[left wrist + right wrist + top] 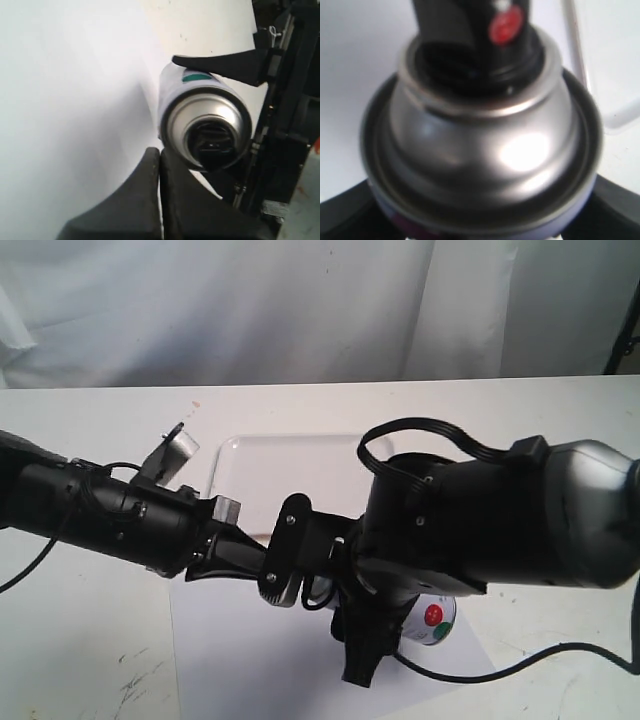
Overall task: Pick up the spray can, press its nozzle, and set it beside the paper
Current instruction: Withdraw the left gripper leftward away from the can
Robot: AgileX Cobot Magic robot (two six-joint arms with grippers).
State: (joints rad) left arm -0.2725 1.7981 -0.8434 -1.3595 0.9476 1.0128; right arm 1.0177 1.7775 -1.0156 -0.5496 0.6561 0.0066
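The right hand [482,215] grasps the spray can [200,107] over the paper [250,660], and we judge its nozzle [214,142] faces left toward our clenched, empty left hand [160,155], the nearer one to press

left arm [100,515]: matte black cylinder, thin black wire [25,574] | right arm [500,525]: bulky black housing [440,535], silver-grey shell [598,505], looped flat black cable [425,427] | left gripper [160,152] fingers [135,200]: black tapered wedges

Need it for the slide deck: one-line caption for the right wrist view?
Close-up: right gripper holding the spray can, black nozzle atop its silver dome.
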